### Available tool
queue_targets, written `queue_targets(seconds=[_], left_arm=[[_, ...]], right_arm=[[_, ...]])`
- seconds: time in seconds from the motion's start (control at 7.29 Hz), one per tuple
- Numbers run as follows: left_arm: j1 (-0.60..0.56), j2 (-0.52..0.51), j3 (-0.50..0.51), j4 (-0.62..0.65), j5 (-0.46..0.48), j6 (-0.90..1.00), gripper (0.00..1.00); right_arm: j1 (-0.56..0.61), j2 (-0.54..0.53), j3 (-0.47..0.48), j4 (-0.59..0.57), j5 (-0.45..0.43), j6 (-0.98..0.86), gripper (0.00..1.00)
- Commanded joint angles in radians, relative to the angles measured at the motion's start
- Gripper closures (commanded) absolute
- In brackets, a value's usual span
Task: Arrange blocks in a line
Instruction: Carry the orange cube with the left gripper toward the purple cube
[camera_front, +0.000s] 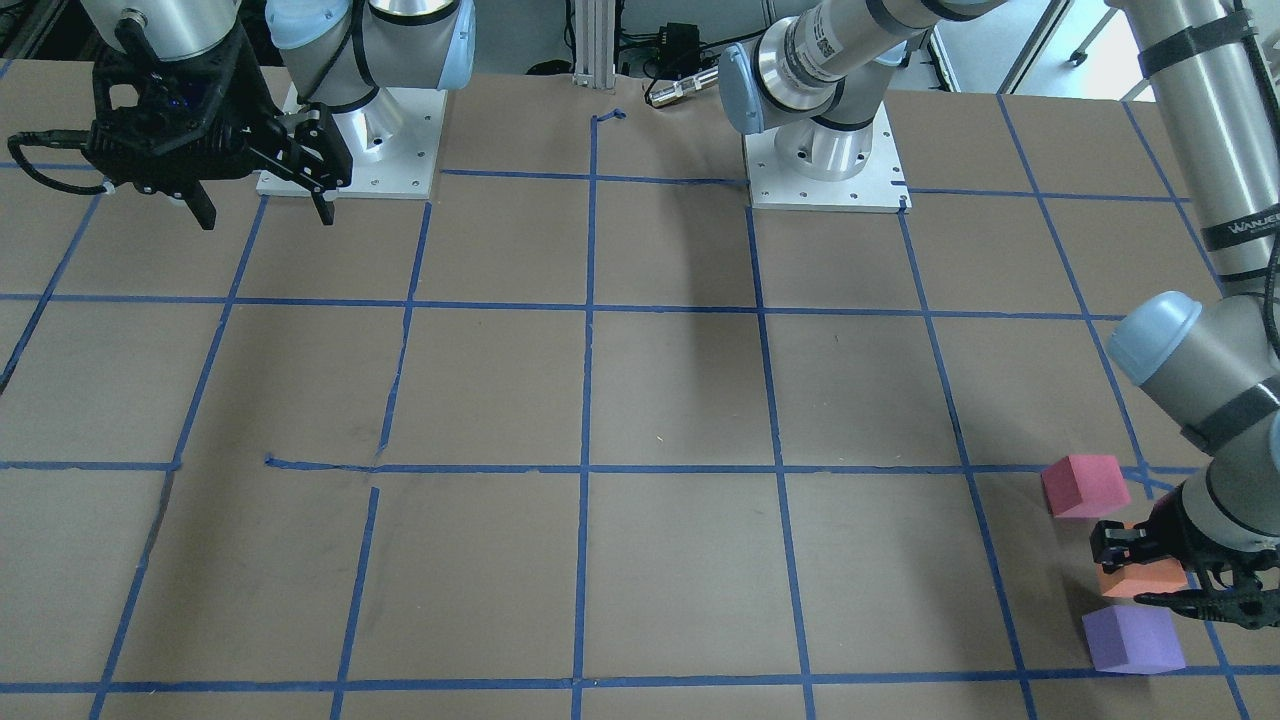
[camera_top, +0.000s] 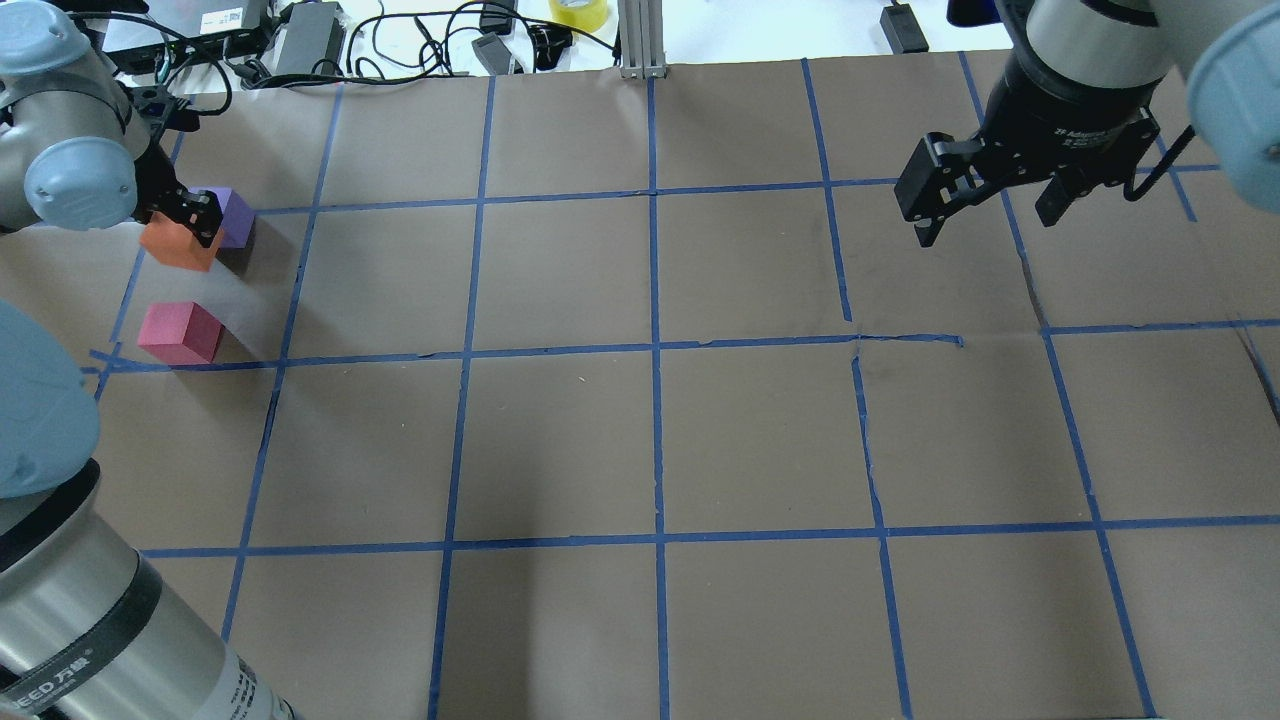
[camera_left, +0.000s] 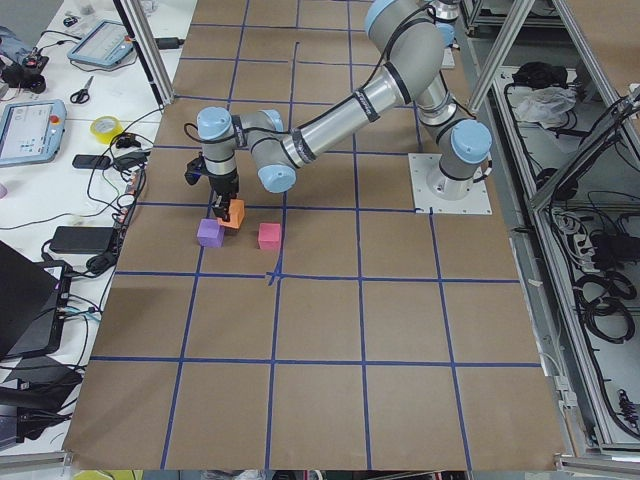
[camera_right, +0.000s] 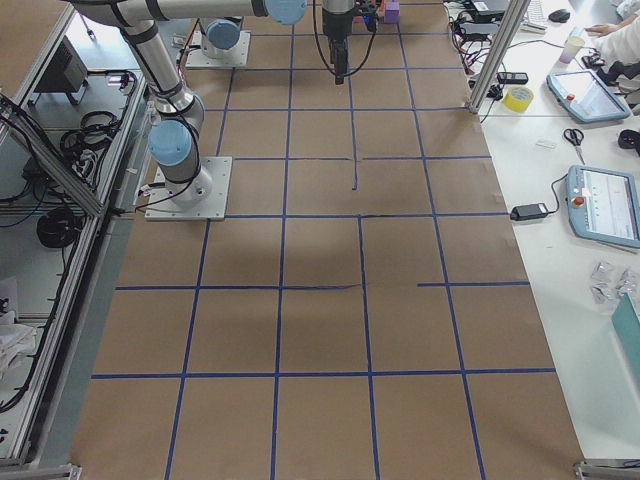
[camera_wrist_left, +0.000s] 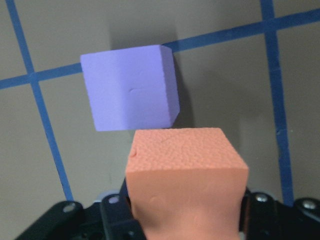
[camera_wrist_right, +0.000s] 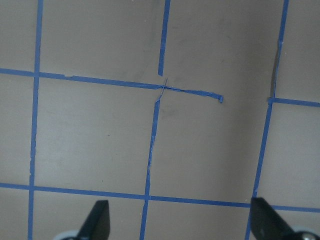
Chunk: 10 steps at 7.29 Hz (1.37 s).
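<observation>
orange block (camera_wrist_left: 185, 175): matt, pebbled foam | purple block (camera_wrist_left: 130, 87): smooth matt foam | table (camera_top: 560, 450): matt brown paper

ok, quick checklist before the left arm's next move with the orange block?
1. Left gripper shut on orange block: ok.
2. Orange block clear of purple block: cannot tell; their edges meet in the wrist view.
3. Orange block off the table: ok.
4. Pink block apart from the gripper: ok.
5. Right gripper open, empty, far from the blocks: ok.
6. Blocks in line: not ok; orange sits off the pink-purple line.
</observation>
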Motion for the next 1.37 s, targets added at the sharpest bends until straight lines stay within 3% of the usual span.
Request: queue_targets(seconds=[0.0,0.41,0.69,1.24], left_arm=[[0.028,-0.004,-0.002,-0.001,-0.042,-0.009,1.0],[0.035,-0.021,-0.004,-0.007,-0.079,0.021,1.0],[0.064,-0.036,-0.01,-0.006,-0.166,0.035,1.0],[0.065,-0.038,-0.015,-0.006,-0.167,0.024,1.0]], right_arm=[[0.0,0.007,0.008,-0.016,0.01,0.007,0.0],[0.0,0.007,0.01,-0.014,-0.004,0.001,0.0],[0.0,0.007,0.011,-0.013,-0.001,0.002,0.0],[0.0,0.007,0.011,-0.011,0.004,0.002,0.0]])
